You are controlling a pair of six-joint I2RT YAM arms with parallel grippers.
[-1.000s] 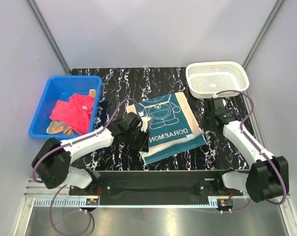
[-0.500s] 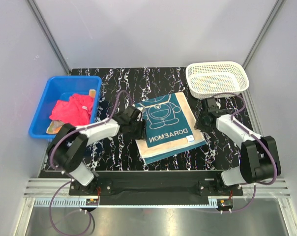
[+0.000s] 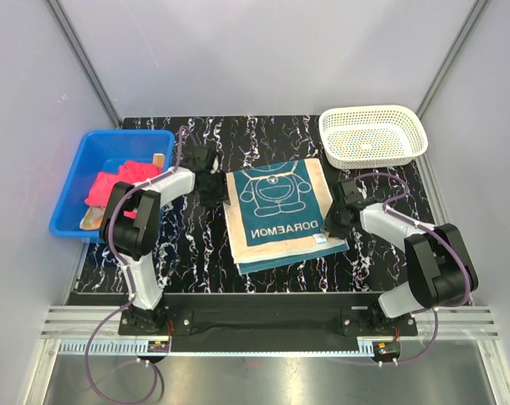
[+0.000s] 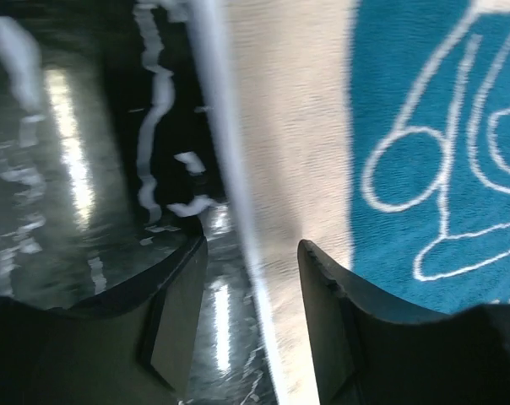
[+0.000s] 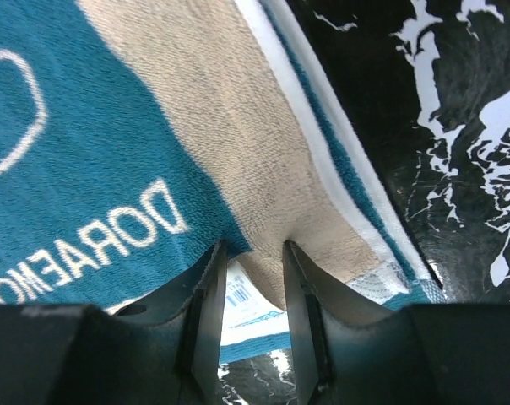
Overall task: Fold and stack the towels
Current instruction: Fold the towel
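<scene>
The right gripper (image 5: 253,308) is part open over the beige border on the teal towel (image 5: 78,160). The left gripper (image 4: 251,325) stands spread astride the opposite edge (blurred, probably loose). The towel lies part-folded, mid table (image 3: 196,253). The next fold needs both edges gripped and lifted evenly.

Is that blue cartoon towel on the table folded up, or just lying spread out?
Folded. The teal towel shows several stacked layers along its right and near edges.

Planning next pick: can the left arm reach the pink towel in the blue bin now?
Probably yes: pink towel lies uncovered in the open blue bin beside the left arm; left gripper is open.
</scene>
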